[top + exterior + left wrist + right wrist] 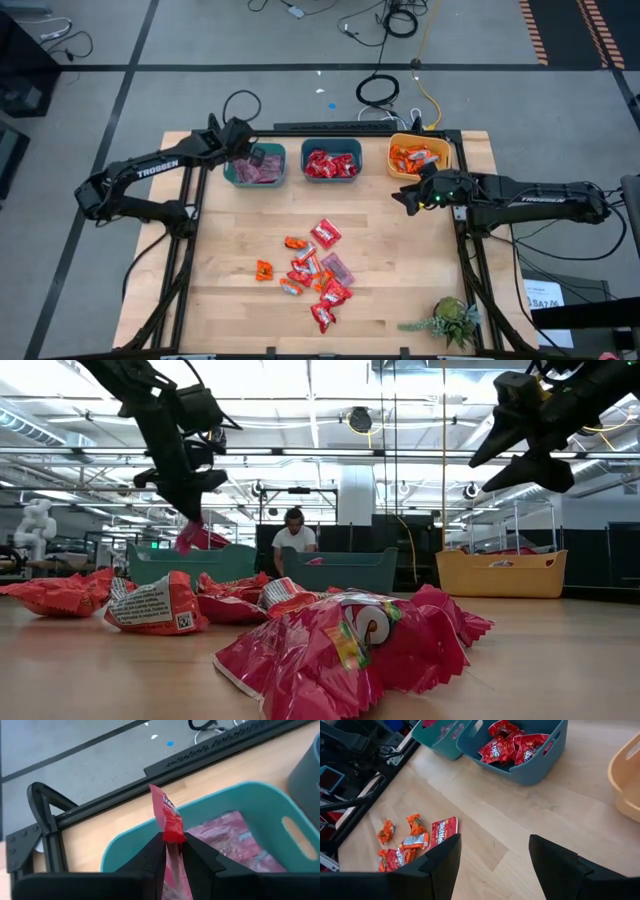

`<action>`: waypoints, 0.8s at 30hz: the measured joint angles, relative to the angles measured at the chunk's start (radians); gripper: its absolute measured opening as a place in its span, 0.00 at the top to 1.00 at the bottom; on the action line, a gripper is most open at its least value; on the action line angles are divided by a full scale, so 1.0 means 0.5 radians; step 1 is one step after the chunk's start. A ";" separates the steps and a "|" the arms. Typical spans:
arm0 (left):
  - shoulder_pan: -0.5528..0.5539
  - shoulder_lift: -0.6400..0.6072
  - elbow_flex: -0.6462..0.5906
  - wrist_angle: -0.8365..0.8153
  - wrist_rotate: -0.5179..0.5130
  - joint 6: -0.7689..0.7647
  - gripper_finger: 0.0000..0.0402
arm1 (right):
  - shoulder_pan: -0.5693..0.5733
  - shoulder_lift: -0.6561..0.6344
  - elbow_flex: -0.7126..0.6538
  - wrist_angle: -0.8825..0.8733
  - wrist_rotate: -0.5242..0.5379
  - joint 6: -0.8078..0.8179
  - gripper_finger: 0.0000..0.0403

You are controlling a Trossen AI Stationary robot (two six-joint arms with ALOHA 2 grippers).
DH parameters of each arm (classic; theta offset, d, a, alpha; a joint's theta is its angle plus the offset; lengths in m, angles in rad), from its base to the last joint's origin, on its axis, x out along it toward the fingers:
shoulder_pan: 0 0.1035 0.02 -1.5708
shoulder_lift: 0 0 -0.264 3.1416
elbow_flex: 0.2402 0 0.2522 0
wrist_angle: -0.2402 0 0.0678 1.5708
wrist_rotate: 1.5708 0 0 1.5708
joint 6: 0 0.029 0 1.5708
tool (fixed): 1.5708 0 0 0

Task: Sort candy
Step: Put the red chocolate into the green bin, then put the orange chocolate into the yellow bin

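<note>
Left gripper [172, 851] pinches pink candy packet [169, 822], held above left teal bin [256, 165]; bin already holds mauve packets [235, 837]. Right gripper [492, 857] hovers with fingers wide apart, holding nothing, over bare table [240, 225] just in front of yellow bin [418, 157]. Middle teal bin [331, 161] holds red packets. Loose candy pile [312, 272], red and orange, lies mid-table toward front edge. Small plant [452, 320] at front right corner.

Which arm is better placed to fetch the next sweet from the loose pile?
Right. Its gripper is open and empty near the pile, while the left gripper is shut on a pinkish sweet above the teal bin.
</note>
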 joint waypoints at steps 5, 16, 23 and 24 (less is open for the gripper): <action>0.035 0.000 0.000 0.042 0.089 -0.045 0.77 | 0.000 -0.001 0.000 0.000 0.000 -0.047 0.44; 0.025 0.000 0.000 0.085 0.257 -0.128 0.59 | 0.000 -0.001 0.000 -0.003 -0.001 -0.144 0.44; -0.039 0.000 0.000 0.084 0.498 -0.178 0.59 | -0.002 -0.001 0.000 -0.016 0.000 -0.290 0.44; -0.057 0.000 0.000 0.080 0.518 -0.205 0.59 | -0.002 -0.001 0.000 -0.015 -0.001 -0.310 0.44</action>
